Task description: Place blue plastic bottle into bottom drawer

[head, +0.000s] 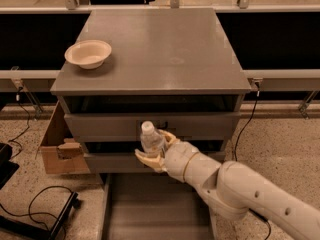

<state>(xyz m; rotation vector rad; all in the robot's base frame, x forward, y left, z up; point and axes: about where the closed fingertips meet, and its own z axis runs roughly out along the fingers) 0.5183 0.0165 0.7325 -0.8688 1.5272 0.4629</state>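
The blue plastic bottle [151, 140] is a small clear bottle with a white cap, held upright in my gripper [156, 150]. The gripper's cream fingers are shut around the bottle's lower body. Bottle and gripper hang in front of the cabinet's two upper drawer fronts, above the pulled-out bottom drawer [150, 209]. The drawer is a wide shallow grey tray with a flat floor, open toward the camera. My white arm [235, 189] comes in from the lower right and covers the drawer's right side.
A cream round bowl [88, 53] sits on the grey cabinet top [160, 44] at the left. A cardboard box [57, 146] stands left of the cabinet. Black cables [45, 204] and a dark object lie on the speckled floor at the lower left.
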